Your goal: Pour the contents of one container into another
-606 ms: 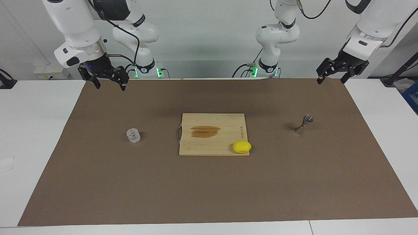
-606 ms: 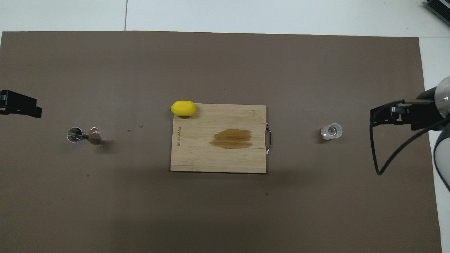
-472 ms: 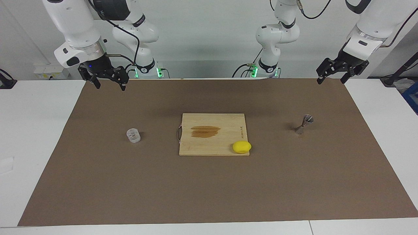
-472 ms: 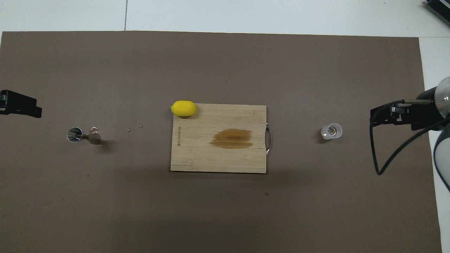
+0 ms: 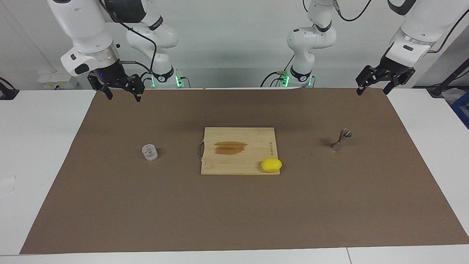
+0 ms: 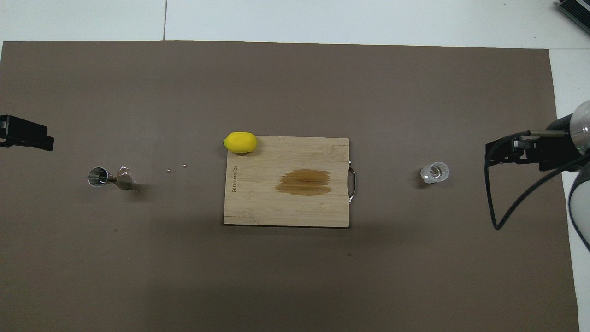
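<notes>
Almost nothing has shifted since the earlier frames: only the left gripper has moved a touch, while the glass, the jigger, the board and the lemon lie where they were. Printed along one short side of the wooden cutting board is a line of dark lettering, too small to read. A brown mat covers most of the white table, with a plain pale wall past the arm bases and green lights glowing at the base of the right arm. At the mat's middle sits the board, a darker brown stain on its face and a wire handle on the side toward the right arm's end of the table; a yellow lemon rests on its corner farthest from the robots, toward the left arm's end. Toward the right arm's end stands the small clear glass cup, short, thick-walled and upright on the mat. Well apart from it, toward the left arm's end, stands the steel jigger, shiny, narrow-waisted and upright, with a few tiny glinting specks on the mat beside it. Both arms wait, raised over the mat's left and right ends; the left gripper's jaws are spread and hold nothing, and the right gripper likewise hangs with jaws spread and empty.
</notes>
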